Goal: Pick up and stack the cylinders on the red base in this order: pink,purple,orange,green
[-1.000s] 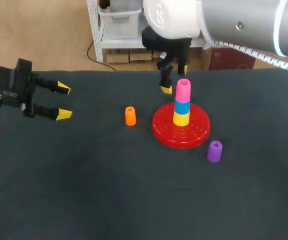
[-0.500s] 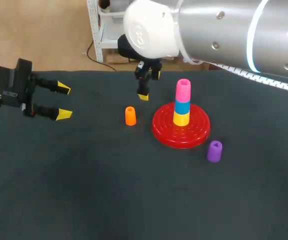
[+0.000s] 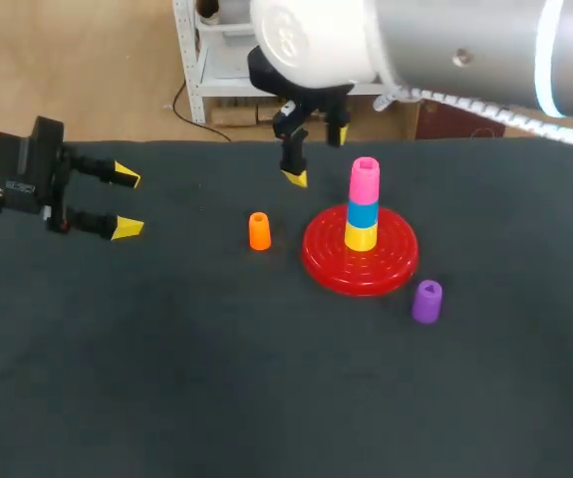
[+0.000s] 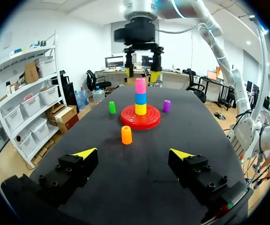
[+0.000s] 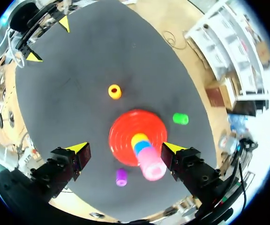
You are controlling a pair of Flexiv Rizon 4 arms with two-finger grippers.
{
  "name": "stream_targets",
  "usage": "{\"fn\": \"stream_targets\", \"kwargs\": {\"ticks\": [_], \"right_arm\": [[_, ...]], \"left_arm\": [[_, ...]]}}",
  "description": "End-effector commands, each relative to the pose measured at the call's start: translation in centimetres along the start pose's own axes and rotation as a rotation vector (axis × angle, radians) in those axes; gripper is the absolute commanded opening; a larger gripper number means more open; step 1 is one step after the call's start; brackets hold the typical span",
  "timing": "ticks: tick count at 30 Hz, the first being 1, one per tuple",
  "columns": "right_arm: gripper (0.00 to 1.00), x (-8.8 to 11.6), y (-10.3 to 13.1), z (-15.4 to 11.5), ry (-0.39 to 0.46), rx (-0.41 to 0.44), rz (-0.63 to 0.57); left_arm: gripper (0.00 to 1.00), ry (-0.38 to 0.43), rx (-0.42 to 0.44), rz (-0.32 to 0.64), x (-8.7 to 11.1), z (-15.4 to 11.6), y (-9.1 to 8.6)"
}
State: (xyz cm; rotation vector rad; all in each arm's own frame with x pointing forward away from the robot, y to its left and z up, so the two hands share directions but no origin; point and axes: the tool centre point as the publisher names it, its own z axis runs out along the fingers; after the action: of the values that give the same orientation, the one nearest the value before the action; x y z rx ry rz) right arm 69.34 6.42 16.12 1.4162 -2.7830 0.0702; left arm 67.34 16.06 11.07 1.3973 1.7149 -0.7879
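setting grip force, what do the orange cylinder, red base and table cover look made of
Orange cylinder: probably hard plastic, smooth, even colour, faint sheen. Red base: probably moulded plastic, glossy, highlights along its ridged rings. Table: dark matte cloth-like cover, no reflections; exact fabric unclear.

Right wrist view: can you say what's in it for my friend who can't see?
A red base holding a yellow, blue and pink stack sits below the open right tool. An orange cylinder, a green cylinder and a purple cylinder sit around it on the dark table.
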Motion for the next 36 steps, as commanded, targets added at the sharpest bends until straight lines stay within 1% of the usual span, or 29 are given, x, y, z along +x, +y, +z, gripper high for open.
{"fn": "stream_targets", "kwargs": {"ticks": [1,5,9,12,14,16,17,19,23,27,32,34,35,36], "right_arm": [[1.00,7.0,1.7,-1.2,-0.151,0.102,0.060],[1.00,9.9,2.6,-1.2,-0.171,0.114,0.144],[1.00,12.5,2.7,0.3,-0.200,0.111,0.236],[1.00,14.0,2.5,1.8,-0.207,0.073,0.282],[1.00,14.8,2.2,2.8,-0.222,0.033,0.309],[1.00,15.6,2.1,3.8,-0.216,-0.001,0.318],[1.00,15.8,2.1,4.1,-0.213,-0.009,0.320],[1.00,16.3,2.2,4.7,-0.182,-0.013,0.309],[1.00,17.2,2.2,6.7,-0.133,0.001,0.286],[1.00,17.5,1.5,8.4,-0.150,0.019,0.274],[1.00,17.0,1.1,10.4,-0.174,-0.012,0.243],[1.00,17.0,0.9,11.2,-0.161,-0.032,0.243],[1.00,17.1,0.7,11.5,-0.140,-0.050,0.249],[1.00,17.3,0.6,11.7,-0.146,-0.059,0.263]], "left_arm": [[1.00,-0.004,-0.001,0.002,0.1,0.0,0.0],[1.00,-0.004,-0.001,0.002,0.1,0.0,0.0],[1.00,-0.004,-0.001,0.002,0.1,0.0,0.0],[1.00,-0.004,-0.001,0.002,0.1,0.0,0.0],[1.00,-0.004,-0.001,0.002,0.1,0.0,0.0],[1.00,-0.004,-0.001,0.002,0.1,0.0,0.0],[1.00,-0.004,-0.001,0.002,0.1,0.0,0.0],[1.00,-0.004,-0.001,0.002,0.1,0.0,0.0],[1.00,-0.004,-0.001,0.002,0.1,0.0,0.0],[1.00,-0.004,-0.001,0.002,0.1,0.0,0.0],[1.00,-0.004,-0.001,0.002,0.1,0.0,0.0],[1.00,-0.004,-0.001,0.002,0.1,0.0,0.0],[1.00,-0.004,-0.001,0.002,0.1,0.0,0.0],[1.00,-0.004,-0.001,0.002,0.1,0.0,0.0]]}}
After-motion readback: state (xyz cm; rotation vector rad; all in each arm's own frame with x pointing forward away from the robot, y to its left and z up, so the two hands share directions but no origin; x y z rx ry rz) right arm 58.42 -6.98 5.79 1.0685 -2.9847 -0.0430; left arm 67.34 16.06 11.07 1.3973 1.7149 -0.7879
